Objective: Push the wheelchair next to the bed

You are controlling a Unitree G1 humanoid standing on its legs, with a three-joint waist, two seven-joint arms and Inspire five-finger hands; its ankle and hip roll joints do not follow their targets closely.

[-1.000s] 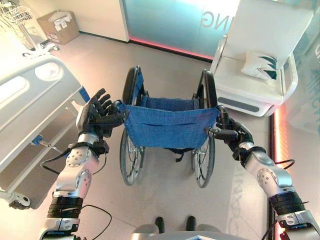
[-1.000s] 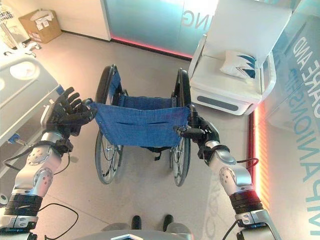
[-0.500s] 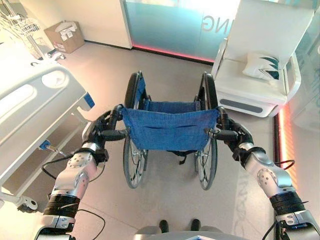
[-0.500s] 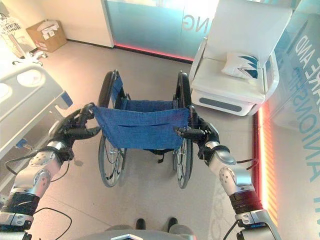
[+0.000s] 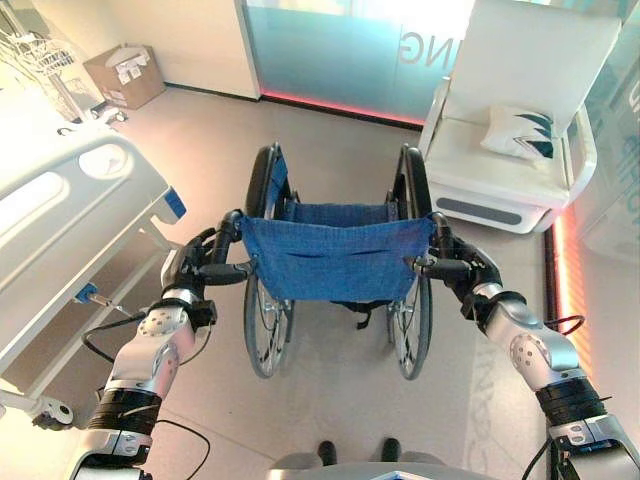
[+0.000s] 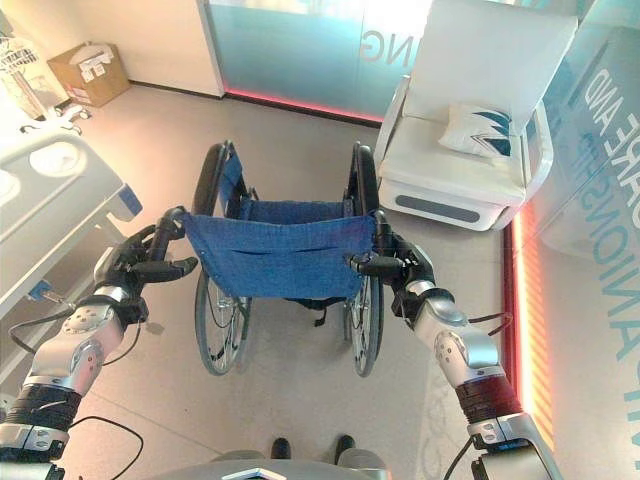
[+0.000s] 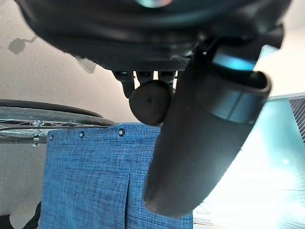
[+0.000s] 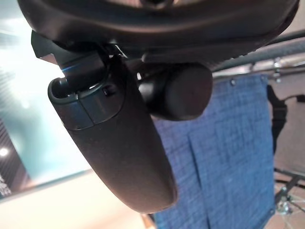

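Both hands grip the wheelchair's handles

The left hand (image 5: pixel 192 268) and right hand (image 5: pixel 468 272) wrap the handles of the wheelchair (image 5: pixel 338 255), standing mid-floor, near the bed (image 5: pixel 70 215) to its left.

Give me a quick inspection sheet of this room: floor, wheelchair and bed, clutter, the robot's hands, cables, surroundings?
Surface: smooth beige floor.
Job's things: wheelchair with blue fabric back stands mid-room; bed lies to its left, a gap between them.
Clutter: cardboard box by the far wall.
Hands: left hand curled round the left push handle; right hand curled round the right one.
Cables: black ones on both robot arms.
Surroundings: white armchair with a patterned cushion, frosted glass wall.
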